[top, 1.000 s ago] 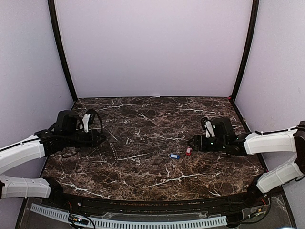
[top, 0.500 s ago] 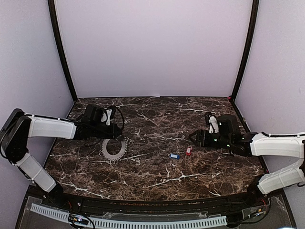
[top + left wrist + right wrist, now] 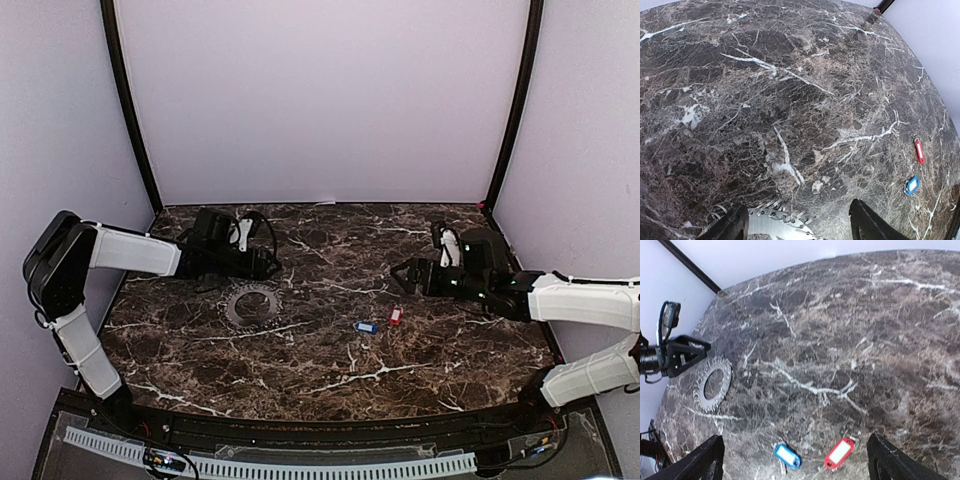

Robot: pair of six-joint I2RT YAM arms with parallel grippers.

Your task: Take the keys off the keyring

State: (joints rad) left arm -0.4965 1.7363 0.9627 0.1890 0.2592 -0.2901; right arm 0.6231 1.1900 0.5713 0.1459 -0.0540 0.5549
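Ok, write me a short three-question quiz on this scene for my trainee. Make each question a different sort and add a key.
1. Multiple choice: which claw is nearer the ring? A) the left claw B) the right claw
2. True or false: the red key and the blue key hang on the ring.
3. Fill in: both claws are ____, gripping nothing.

Key
1. A
2. False: both keys lie loose on the table, apart from the ring.
3. open
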